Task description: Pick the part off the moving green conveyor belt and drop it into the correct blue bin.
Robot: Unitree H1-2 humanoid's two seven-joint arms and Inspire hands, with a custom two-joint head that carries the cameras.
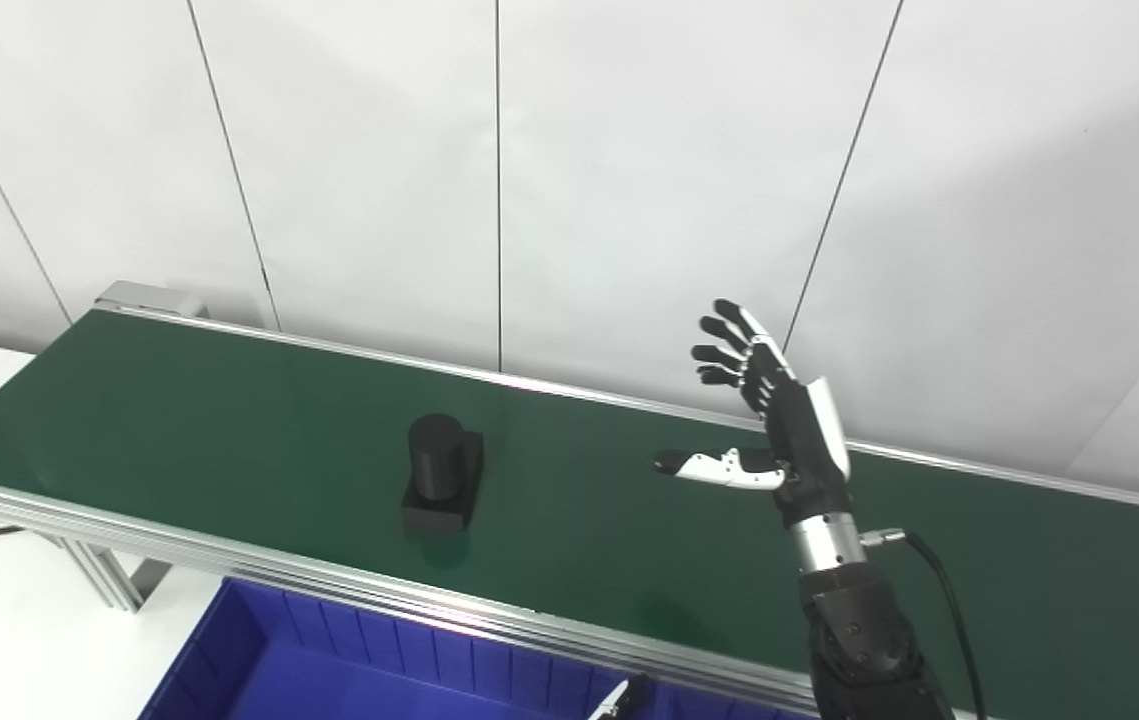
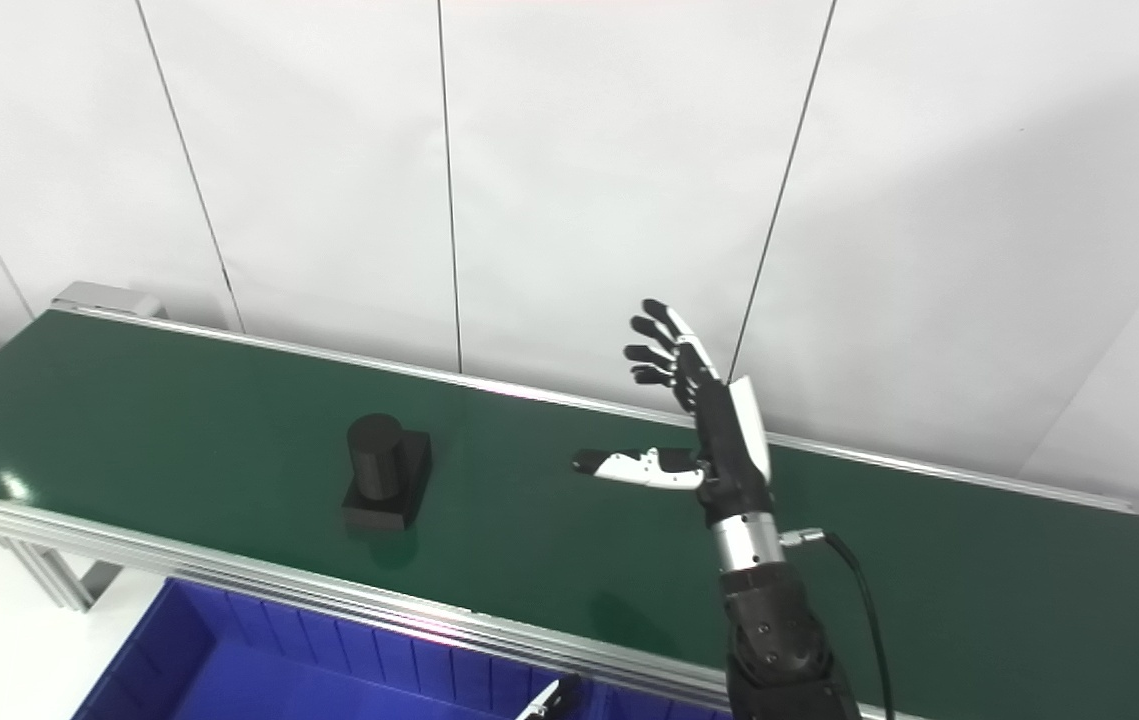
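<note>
Part [image 1: 442,472] alone on belt [image 1: 229,420] | right hand [image 1: 779,420] spread, empty, well apart | bin [image 1: 329,660] below

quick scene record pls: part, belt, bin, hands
part: black cylinder on a block base, standing on the belt, untouched
belt: green, running left to right
bin: blue, at the belt's near edge
right hand: open, raised over the belt, right of the part, holding nothing
left hand: only a tip at the bottom edge, state unclear
</note>
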